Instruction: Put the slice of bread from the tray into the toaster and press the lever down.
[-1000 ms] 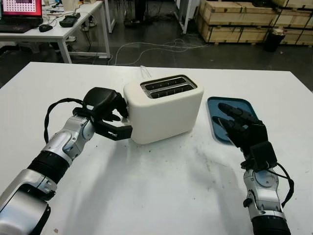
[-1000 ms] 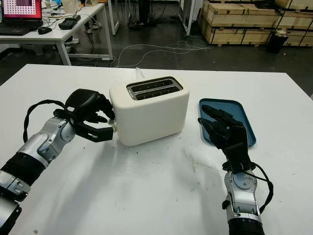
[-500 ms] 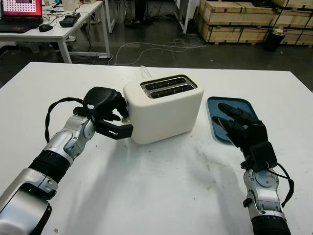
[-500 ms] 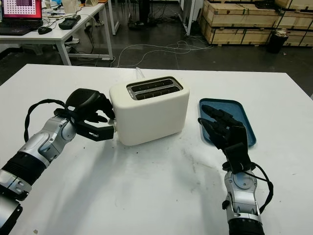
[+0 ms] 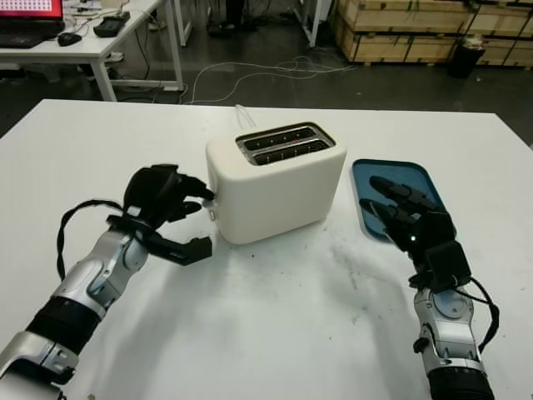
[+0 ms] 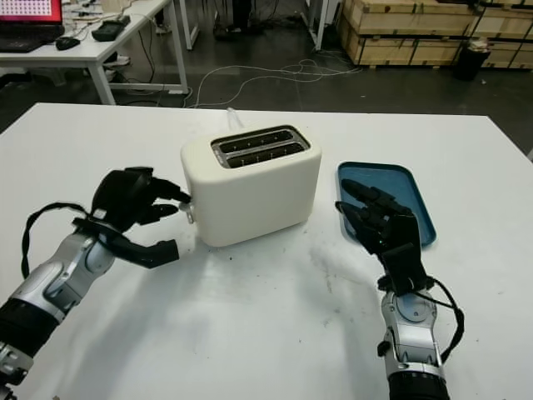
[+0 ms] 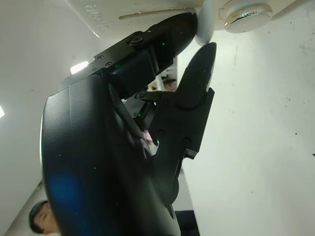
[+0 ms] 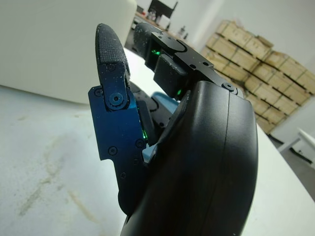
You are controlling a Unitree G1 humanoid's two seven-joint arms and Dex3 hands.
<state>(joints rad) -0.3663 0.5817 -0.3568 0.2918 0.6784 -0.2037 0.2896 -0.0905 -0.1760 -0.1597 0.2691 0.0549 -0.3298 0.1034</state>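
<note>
A cream two-slot toaster (image 5: 279, 183) stands mid-table, and its slots (image 5: 286, 143) look dark; I cannot tell whether bread is inside. Its lever (image 6: 190, 210) sticks out low on the left end. My left hand (image 5: 200, 223) is open just left of that end, fingers pointing at the lever and thumb lower. In the left wrist view the fingertips (image 7: 204, 54) sit right at the lever and a round knob (image 7: 244, 11). To the toaster's right lies the blue tray (image 5: 400, 171), its visible surface bare. My right hand (image 5: 383, 200) is open over the tray's near edge.
The toaster's white cable (image 5: 241, 112) trails off behind it. The white table (image 5: 275, 325) has grey smudges in front of the toaster. Beyond the far edge are a desk with a laptop (image 5: 33, 10) and wooden crates (image 5: 400, 37).
My left hand has drawn back from the toaster's left end, to the left. The head view has tipped downward slightly. The right hand has not moved.
</note>
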